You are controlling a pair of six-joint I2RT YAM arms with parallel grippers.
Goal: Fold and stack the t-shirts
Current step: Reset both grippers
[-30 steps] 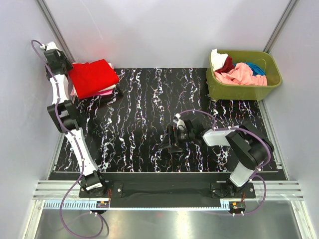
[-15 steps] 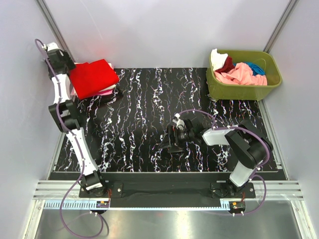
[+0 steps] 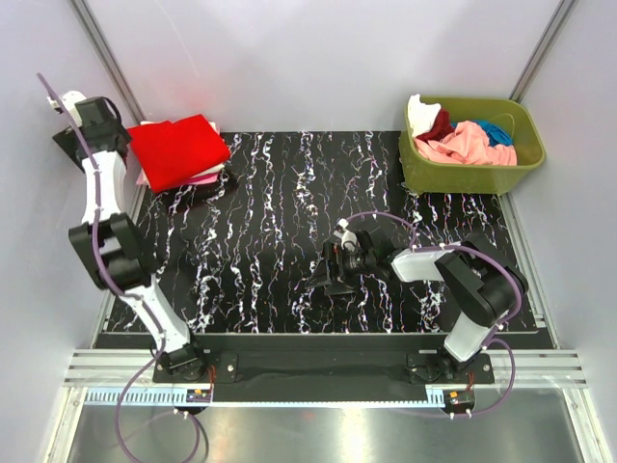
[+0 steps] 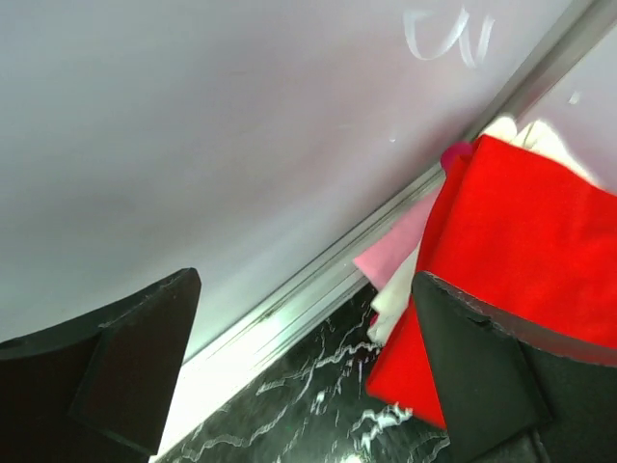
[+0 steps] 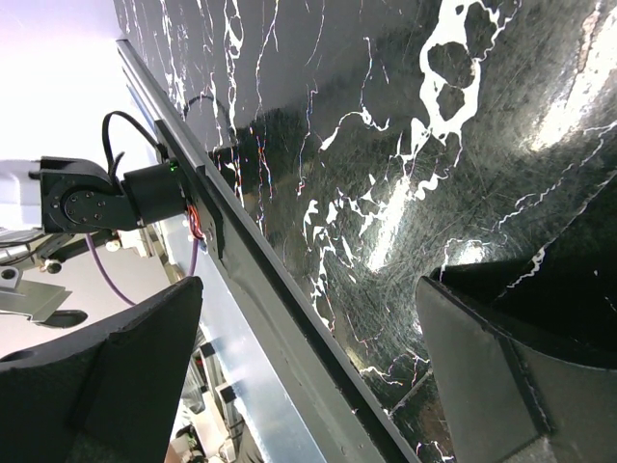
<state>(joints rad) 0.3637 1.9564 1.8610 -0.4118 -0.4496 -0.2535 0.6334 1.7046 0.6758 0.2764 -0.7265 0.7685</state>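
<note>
One bin (image 3: 453,179): olive, heaped with loose shirts (image 3: 469,145).
Red shirt (image 3: 179,149): folded atop stack (image 3: 205,177), far left of bin.
Left gripper (image 4: 304,282): spread, empty, farther left.
Right gripper (image 5: 308,289): spread, empty, front-left of bin.
Table (image 3: 270,212): black marbled; pale walls (image 3: 308,68).

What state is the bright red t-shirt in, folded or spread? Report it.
Folded: the bright red t-shirt lies as a compact rectangle atop a pink shirt, no sleeves spread.

Bare mat (image 3: 260,222) separates stacked t-shirts (image 3: 178,149) from bin (image 3: 453,178); right arm (image 3: 419,262) apparently blocks near-centre.
</note>
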